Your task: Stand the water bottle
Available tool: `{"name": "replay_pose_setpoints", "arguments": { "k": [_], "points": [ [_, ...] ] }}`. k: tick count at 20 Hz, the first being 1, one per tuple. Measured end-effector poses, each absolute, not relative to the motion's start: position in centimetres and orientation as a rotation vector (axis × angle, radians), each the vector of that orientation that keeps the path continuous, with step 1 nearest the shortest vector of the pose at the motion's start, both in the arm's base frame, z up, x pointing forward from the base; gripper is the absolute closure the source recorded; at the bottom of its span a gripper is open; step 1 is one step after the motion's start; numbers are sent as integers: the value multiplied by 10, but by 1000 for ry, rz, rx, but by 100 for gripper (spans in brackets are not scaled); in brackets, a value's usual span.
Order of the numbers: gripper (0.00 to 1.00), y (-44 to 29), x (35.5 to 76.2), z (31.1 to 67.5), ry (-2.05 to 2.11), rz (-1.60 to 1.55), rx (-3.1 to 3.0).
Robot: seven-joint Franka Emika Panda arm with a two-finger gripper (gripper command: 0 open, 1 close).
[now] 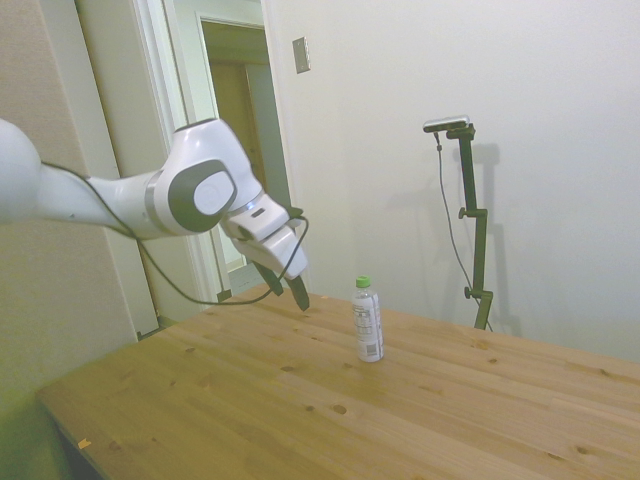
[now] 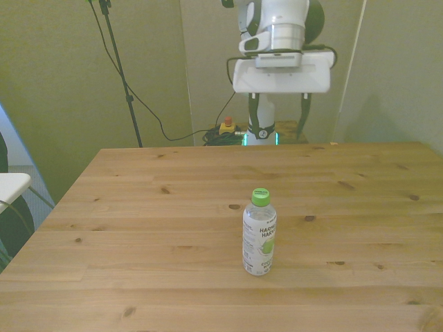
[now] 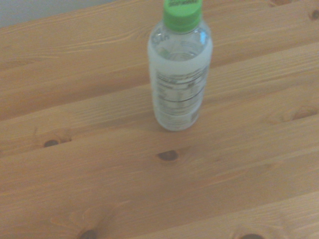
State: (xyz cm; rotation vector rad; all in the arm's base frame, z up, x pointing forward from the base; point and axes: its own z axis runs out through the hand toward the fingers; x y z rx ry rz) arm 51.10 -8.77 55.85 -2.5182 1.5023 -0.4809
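Observation:
The water bottle (image 1: 368,322) (image 2: 259,238) stands upright on the wooden table (image 1: 260,410) (image 2: 138,207), green cap on top and white label facing the front view. The wrist view shows the water bottle (image 3: 179,79) upright on the planks, seen from above and slightly blurred. My gripper (image 1: 288,292) (image 2: 277,135) hangs in the air above the table's far edge, well back from the bottle and not touching it. Its two dark fingers are spread wide, open, with nothing between them.
The tabletop around the bottle is bare wood with dark knots. A white object (image 2: 10,183) pokes in at the front view's left edge. A yellow box with a red button (image 2: 226,126) and cables lie behind the table by the wall.

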Motion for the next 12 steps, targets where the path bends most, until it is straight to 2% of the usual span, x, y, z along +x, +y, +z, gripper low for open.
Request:
{"name": "replay_pose_setpoints", "arguments": {
  "k": [3,8,12],
  "points": [
    [0,-112,520,571,1464,-387,-2528],
    [0,-115,550,549,1494,-315,-2615],
    [0,-116,556,551,1499,-297,-2644]
  ]
}}
